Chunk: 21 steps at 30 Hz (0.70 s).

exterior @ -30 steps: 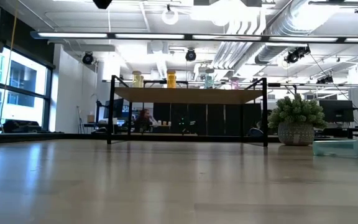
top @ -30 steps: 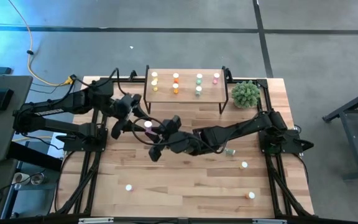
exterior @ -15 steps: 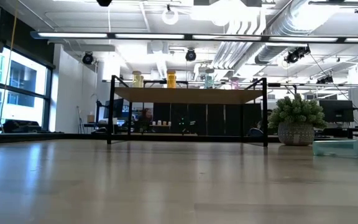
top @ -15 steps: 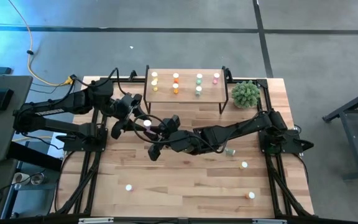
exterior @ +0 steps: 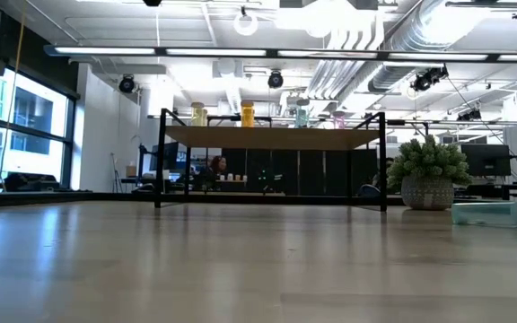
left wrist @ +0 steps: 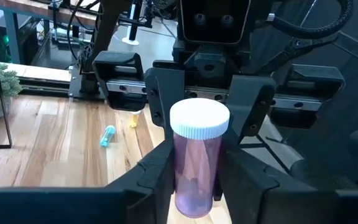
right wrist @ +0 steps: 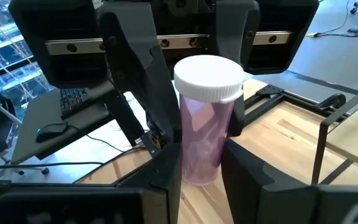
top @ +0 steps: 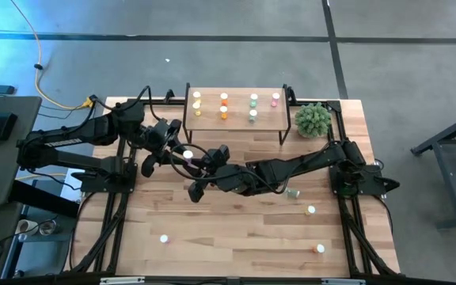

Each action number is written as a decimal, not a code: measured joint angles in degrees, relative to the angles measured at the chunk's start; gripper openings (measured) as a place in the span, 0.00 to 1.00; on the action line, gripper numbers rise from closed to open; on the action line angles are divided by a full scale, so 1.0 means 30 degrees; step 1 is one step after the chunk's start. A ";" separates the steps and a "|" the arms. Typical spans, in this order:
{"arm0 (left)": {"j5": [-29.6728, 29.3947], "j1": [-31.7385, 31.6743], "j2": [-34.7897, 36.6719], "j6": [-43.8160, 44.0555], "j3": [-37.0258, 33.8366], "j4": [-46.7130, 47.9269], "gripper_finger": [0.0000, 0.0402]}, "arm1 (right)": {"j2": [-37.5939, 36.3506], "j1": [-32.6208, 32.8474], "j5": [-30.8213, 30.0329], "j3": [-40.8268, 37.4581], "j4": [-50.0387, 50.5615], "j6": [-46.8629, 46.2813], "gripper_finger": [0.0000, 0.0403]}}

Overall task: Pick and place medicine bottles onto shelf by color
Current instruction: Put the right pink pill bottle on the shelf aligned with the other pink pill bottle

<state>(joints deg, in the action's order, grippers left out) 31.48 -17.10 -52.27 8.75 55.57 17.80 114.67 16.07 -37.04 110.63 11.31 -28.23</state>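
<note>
A pink medicine bottle (top: 187,153) with a white cap stands upright in the air between my two grippers, left of the table's middle. My left gripper (top: 176,150) comes at it from the table's left and my right gripper (top: 199,163) from the right; both are shut on it. The shelf (top: 236,120) stands at the far edge on black legs, with yellow, orange, green and pink bottles upright in columns on its board. It also shows in the low view (exterior: 272,137). My left gripper pinches the pink bottle's lower body (left wrist: 183,182) between its two fingers, roughly level, from the table's left. The bottle stands upright with its cap up, clear of the table. My right gripper pinches the bottle's body (right wrist: 192,163) between its two fingers, roughly level, from the opposite side. The cap (right wrist: 207,77) rises above the fingers.
A green bottle (top: 293,192) lies on its side right of the middle. Three more bottles (top: 311,210), (top: 321,248), (top: 164,237) stand toward the near edge. A green plant ball (top: 313,119) sits right of the shelf.
Both grippers, with the pink bottle between them, have drifted a little toward the table's far edge; the bottle stays upright.
</note>
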 joint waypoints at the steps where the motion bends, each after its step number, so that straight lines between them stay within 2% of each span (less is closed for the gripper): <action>1: 0.0000 0.0000 0.0000 0.0007 0.0000 0.0000 0.26 | 0.0000 -0.0007 -0.0007 0.0000 0.0000 0.0004 0.21; 10: 0.0000 0.0007 0.0000 0.0007 0.0000 -0.0007 0.23 | 0.0000 0.0001 0.0007 -0.0007 0.0007 0.0073 0.22; 15: -0.0209 -0.0007 -0.0018 0.0011 0.0000 0.0007 0.23 | -0.0007 -0.0123 0.0143 -0.0006 0.0243 0.0080 0.32; 21: -0.1117 -0.0051 -0.0022 -0.0378 0.0000 -0.0001 0.23 | -0.0374 -0.0326 0.0281 -0.0015 0.2637 -0.0041 0.47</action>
<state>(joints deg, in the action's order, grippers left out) 28.13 -17.26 -52.34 7.62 55.57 17.80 113.55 15.10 -36.19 110.59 19.22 -28.35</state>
